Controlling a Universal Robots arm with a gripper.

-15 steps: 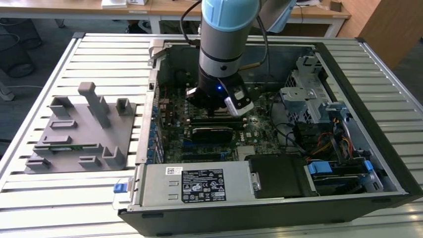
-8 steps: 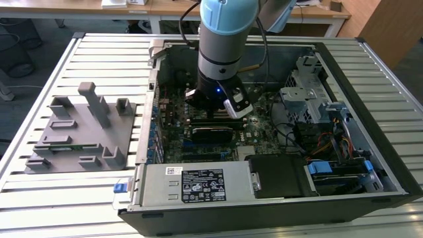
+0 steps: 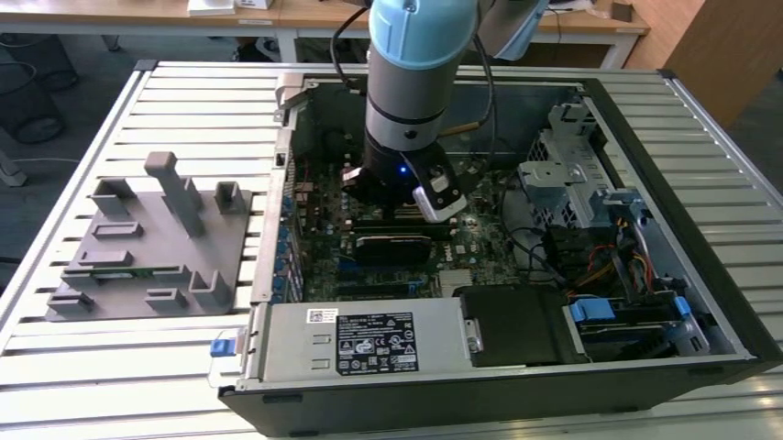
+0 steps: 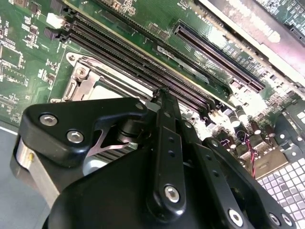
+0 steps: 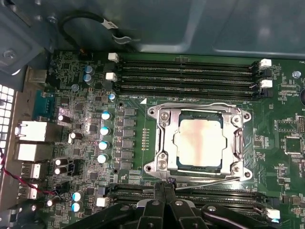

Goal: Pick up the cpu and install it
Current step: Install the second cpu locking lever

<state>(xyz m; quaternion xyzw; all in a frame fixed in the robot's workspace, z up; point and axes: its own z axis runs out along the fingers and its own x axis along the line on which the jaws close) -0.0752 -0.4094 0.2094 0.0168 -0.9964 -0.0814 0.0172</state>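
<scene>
The cpu (image 5: 198, 144) sits in its socket at centre frame in the first wrist view. The pincer (image 5: 164, 187), fingers pressed together and empty, hangs just below it

The arm (image 3: 410, 82) reaches straight down into the open computer case (image 3: 636, 165) at frame centre, its gripper (image 3: 410, 197) low over the motherboard (image 3: 325, 266). A grey holder block (image 3: 147, 243) sits at left on the slatted table (image 3: 183, 101).

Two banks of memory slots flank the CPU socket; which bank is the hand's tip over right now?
The near bank, right at the hand. The far bank, with white latches, lies beyond the cpu.
</scene>
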